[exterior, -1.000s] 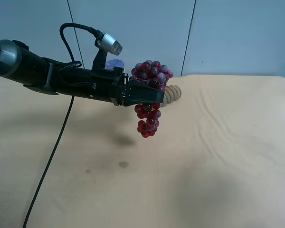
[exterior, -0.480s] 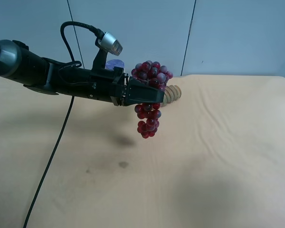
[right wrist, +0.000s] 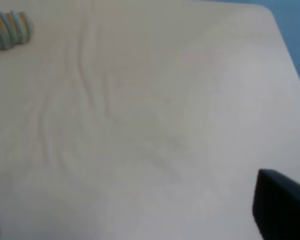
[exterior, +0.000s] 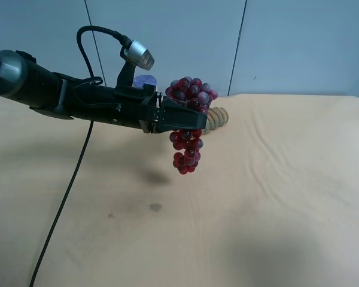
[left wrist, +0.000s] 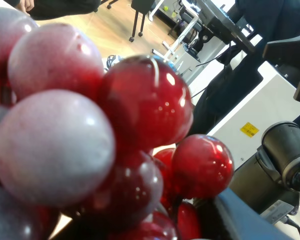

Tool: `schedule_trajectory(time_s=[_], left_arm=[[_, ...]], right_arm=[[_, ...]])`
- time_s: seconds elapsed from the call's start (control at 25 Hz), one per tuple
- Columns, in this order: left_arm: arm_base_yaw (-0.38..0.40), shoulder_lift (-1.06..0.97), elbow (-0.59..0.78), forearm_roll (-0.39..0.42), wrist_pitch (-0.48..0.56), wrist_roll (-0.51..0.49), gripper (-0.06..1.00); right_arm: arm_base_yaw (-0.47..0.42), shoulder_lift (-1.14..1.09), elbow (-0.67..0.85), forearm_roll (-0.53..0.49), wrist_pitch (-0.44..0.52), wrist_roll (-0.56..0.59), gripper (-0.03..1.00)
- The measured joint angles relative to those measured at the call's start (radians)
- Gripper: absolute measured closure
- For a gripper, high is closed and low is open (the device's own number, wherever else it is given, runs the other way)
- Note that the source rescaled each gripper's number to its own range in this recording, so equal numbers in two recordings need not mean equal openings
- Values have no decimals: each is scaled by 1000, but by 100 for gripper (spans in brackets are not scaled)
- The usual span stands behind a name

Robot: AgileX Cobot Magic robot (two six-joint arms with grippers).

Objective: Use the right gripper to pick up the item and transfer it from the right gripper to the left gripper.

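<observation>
Filling the left wrist view, the grapes (left wrist: 140,100) sit so close to the lens that only a few glossy red and dull purple globes show, cut off at the edges, and the pincer fingers behind them cannot be made out. In the high view the middle of the bunch (exterior: 186,154) is hidden by the left pincer (exterior: 191,122), which is clenched on it. A rounded cluster rises above the fingers and a narrower tail hangs below, clear of the surface (exterior: 275,197). Behind the bunch, at the far side, the roll (exterior: 217,118) is half covered, and only the blue cap of the cylinder (exterior: 145,81) peeks over the arm.

The right pincer (right wrist: 140,220) shows only in its own wrist view: one dark finger (right wrist: 282,207) at one edge and a sliver of the other at the opposite edge, spread wide with only bare cloth between them. The roll (right wrist: 7,27) appears blurred in a corner of that view.

The left arm reaches in from the left, nearly level, high over the surface. Its knob (exterior: 139,55) stands above the wrist, and the cable (exterior: 66,197) loops over, then trails down to the near edge.
</observation>
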Motion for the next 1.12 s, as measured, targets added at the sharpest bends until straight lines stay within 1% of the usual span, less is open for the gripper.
schedule_trajectory(time_s=[0.08,0.16,0.56,1.12], left_arm=[[0,0,0,0,0,-4,94],[0,0,0,0,0,-5,94],[0,0,0,0,0,-41,94],[0,0,0,2,0,-48,94]], right_arm=[[0,0,0,33,-1,15,-3],[0,0,0,45,-3,15,-3],[0,0,0,53,-4,15,-3],[0,0,0,53,-4,16,-3]])
